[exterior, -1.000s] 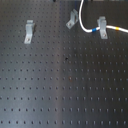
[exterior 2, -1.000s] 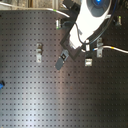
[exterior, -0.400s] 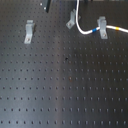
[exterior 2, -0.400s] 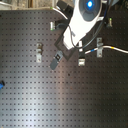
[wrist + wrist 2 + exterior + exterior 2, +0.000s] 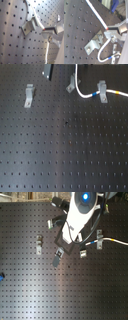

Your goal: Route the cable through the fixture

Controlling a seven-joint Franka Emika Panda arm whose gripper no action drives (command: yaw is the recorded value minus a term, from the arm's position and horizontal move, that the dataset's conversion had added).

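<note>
Cable (image 5: 88, 95) runs through right clip (image 5: 102, 91); no readable writing; fingers (image 5: 115, 28) pinch cable.

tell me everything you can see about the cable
The cable is a thin, flexible white cord. In the first exterior view it drops from the top edge, curves past the middle clip, then runs toward the first exterior view's right through another clip, with a blue band before that clip and a yellow band after it. It is held by the gripper fingers off the black perforated board.
</note>
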